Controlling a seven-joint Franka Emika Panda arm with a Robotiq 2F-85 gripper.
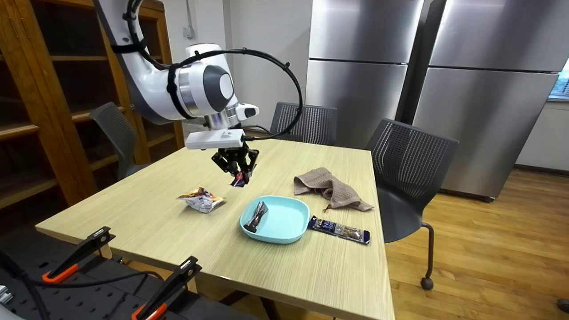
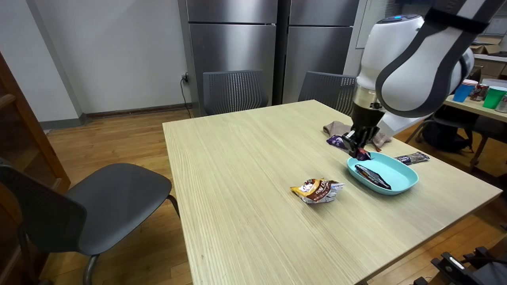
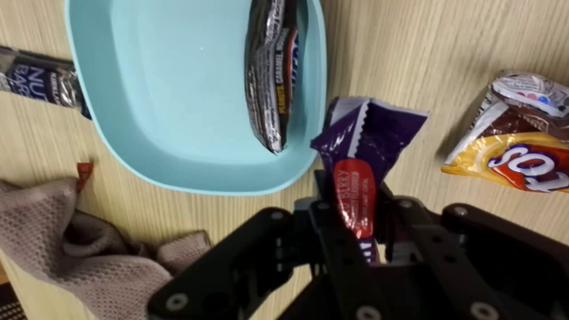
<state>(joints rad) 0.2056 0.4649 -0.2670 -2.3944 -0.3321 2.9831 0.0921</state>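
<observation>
"How does the gripper (image 3: 355,200) stand?"

"Mostly closed, pinching a purple-and-red wrapped bar (image 3: 378,129), just right of centre in the wrist view."

"What lies around it?"

"A blue tray (image 3: 182,98) holding a dark bar (image 3: 266,84) sits at upper left, a snack bag (image 3: 520,138) at the right edge, and a brown cloth (image 3: 102,275) at lower left."

One purple berry bar (image 3: 357,178), one peanut-caramel candy bar (image 3: 271,75), one nut bar (image 1: 339,230), and that makes three; just the one chip bag (image 2: 318,191); a single turquoise plate (image 1: 289,220), and a single waffle-knit towel (image 1: 331,187); one pale table (image 2: 245,178) up front, three grey chairs (image 1: 113,129) (image 1: 318,124) (image 1: 411,164) about it; two steel refrigerators (image 1: 355,93) (image 1: 489,102), count them; two clamps (image 1: 83,252) (image 1: 166,288) in an exterior view; one robot arm (image 1: 178,91)!
</observation>
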